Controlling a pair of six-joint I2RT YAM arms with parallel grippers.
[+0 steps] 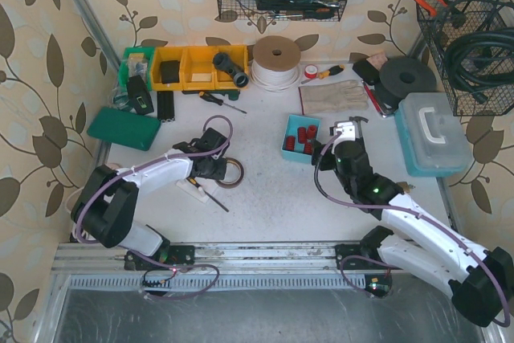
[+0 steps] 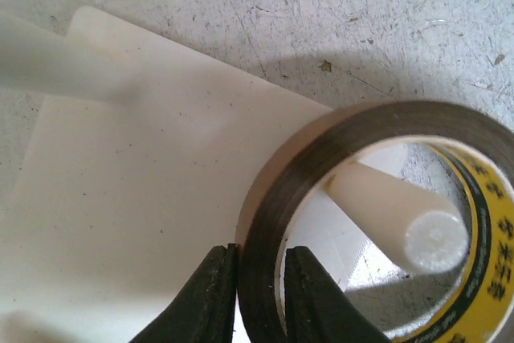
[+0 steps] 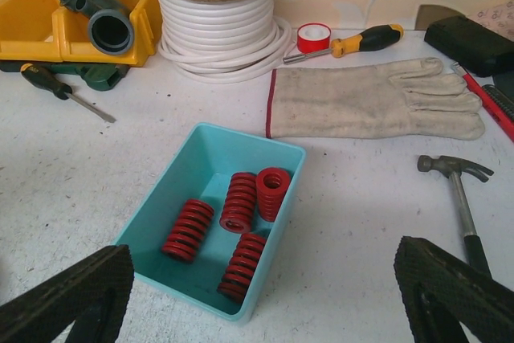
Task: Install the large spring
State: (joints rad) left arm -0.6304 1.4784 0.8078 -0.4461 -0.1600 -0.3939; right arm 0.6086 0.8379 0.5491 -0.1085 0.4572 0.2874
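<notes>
Pinching the brown tape roll (image 2: 265, 190) by its wall with the left end effector (image 2: 261, 283), clenched tight, ring set round the white peg (image 2: 393, 210) of the pale base plate (image 2: 144, 198) at the left of the table (image 3: 361, 198), seemingly to steady that fixture or lift the roll clear. Hovering on the right with the right end effector (image 3: 261, 279) released and empty, aimed at the red springs (image 3: 238, 201) lying untouched in the teal bin (image 3: 193, 158) just beside it, probably to pick the large one.

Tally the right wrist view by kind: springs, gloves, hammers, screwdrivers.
Red springs: 4, all in the teal tray
Glove: 1
Hammer: 1
Screwdrivers: 2
Total: 8
</notes>
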